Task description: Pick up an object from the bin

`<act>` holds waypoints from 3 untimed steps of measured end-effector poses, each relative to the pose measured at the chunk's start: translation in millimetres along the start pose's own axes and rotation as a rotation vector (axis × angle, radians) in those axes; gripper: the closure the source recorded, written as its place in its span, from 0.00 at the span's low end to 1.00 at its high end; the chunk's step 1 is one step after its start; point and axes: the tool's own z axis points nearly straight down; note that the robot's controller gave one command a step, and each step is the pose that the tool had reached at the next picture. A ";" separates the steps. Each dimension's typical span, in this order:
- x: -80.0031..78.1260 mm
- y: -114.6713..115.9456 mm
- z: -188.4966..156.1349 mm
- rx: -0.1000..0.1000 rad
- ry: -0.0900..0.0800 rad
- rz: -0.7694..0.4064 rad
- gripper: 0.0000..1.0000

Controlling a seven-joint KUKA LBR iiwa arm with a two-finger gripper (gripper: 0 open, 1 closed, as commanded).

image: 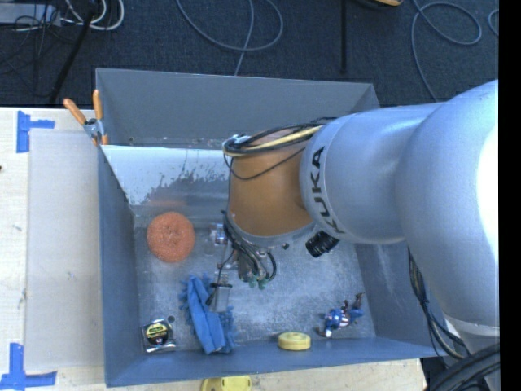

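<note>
My gripper point(220, 290) hangs low in the middle of the bin, directly over the upper end of a crumpled blue cloth point(208, 319) that lies along the front left. Whether it touches the cloth I cannot tell. A round orange scrubber point(171, 236) rests to the gripper's upper left, apart from it.
A small black and yellow tape measure point(158, 334) lies in the front left corner. A flat yellow disc point(294, 341) sits against the front wall, and a small blue and red toy point(341, 317) lies at the front right. The arm and its orange cover hide the bin's back right.
</note>
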 end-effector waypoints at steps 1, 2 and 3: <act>-35.1 24.3 26.6 0.000 -0.010 -0.101 0.00; 65.5 48.1 54.4 -0.001 -0.009 0.079 1.00; 65.4 47.9 54.4 -0.002 -0.009 0.081 1.00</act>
